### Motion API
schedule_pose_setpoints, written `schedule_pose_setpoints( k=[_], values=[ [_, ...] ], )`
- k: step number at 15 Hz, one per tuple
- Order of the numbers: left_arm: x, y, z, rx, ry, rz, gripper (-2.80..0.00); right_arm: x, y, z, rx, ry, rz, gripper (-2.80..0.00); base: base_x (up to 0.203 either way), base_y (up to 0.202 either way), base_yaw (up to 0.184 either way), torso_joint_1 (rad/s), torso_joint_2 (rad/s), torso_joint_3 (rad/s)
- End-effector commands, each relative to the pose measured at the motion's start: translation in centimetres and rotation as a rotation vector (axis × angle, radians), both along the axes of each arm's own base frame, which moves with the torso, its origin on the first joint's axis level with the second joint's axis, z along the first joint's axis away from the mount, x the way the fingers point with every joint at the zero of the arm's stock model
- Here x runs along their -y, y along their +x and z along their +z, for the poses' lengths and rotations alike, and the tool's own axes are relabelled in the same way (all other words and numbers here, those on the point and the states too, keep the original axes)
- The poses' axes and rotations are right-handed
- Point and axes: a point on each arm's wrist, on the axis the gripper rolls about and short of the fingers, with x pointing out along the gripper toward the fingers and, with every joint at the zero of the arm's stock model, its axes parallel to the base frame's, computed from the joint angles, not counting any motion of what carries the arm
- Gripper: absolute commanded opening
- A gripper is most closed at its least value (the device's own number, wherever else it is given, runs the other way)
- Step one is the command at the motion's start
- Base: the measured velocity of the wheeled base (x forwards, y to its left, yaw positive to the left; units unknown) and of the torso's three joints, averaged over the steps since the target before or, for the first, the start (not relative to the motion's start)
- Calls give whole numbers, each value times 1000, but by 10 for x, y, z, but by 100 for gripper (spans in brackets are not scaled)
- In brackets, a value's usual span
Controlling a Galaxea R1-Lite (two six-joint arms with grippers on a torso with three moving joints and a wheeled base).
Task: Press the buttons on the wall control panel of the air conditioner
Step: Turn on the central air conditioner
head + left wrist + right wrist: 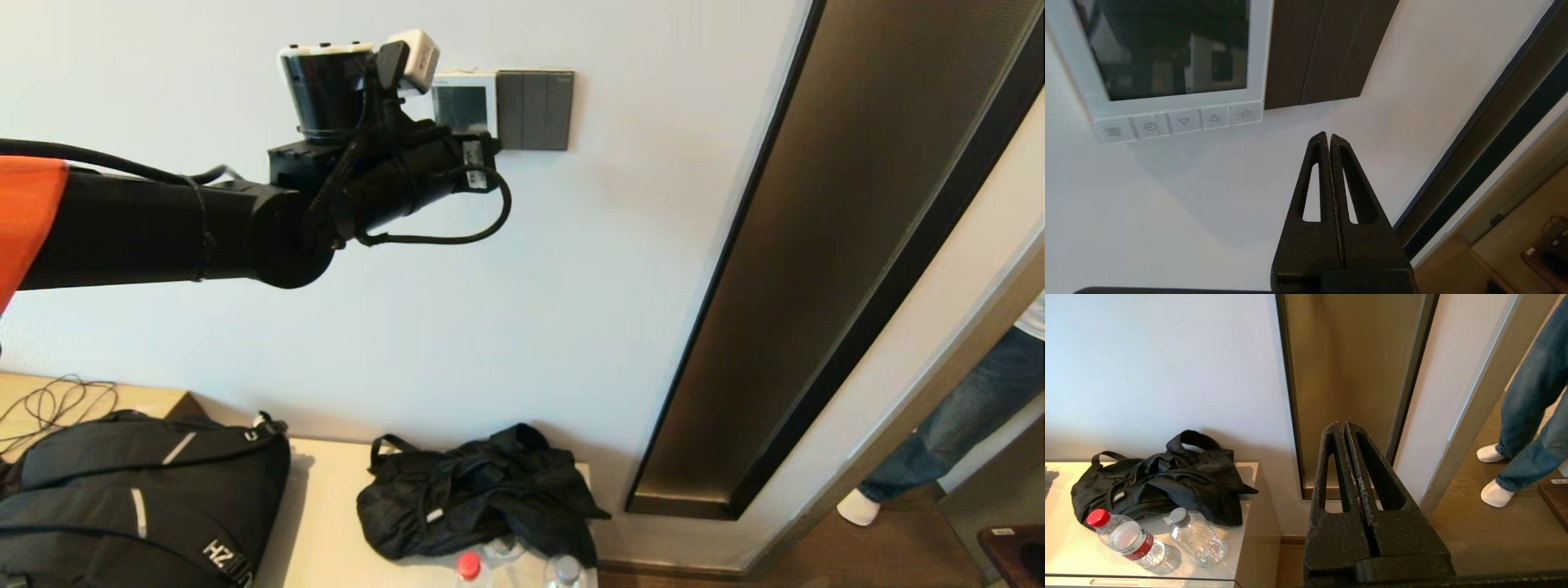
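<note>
On the pale wall, the left tool (1329, 136) (fingers pressed together, holding nothing) hovers just below-right of the small pale grey buttons (1184, 122) on the square white plastic control panel (1259, 61).

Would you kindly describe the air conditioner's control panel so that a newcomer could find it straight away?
On the pale wall, left of the tall bronze-coloured glass strip, two square plates sit side by side. The control panel is the left one, just above the left claw, which is shut. Unlike its dark grey switch plate neighbour, it is white, with a dark screen and a row of small buttons beneath.
</note>
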Motion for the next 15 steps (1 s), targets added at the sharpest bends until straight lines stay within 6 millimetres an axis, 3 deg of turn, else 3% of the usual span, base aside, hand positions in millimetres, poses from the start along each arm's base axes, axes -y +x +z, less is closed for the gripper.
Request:
schedule_pose_setpoints(
  k=[1, 5, 11, 15],
  values=[
    [7, 10, -10, -11, 5, 1, -280, 0, 0, 0, 0, 0, 1, -280, 0, 0, 0, 0, 0, 0],
    [12, 22, -21, -26, 13, 9, -280, 0, 0, 0, -2, 0, 1, -280, 0, 0, 0, 0, 0, 0],
    [8, 28, -9, -6, -1, 35, -280, 0, 0, 0, -2, 0, 1, -280, 0, 0, 0, 0, 0, 0],
    [9, 35, -12, -8, 0, 57, -280, 0, 0, 0, -1, 0, 1, -280, 0, 0, 0, 0, 0, 0]
  ],
)
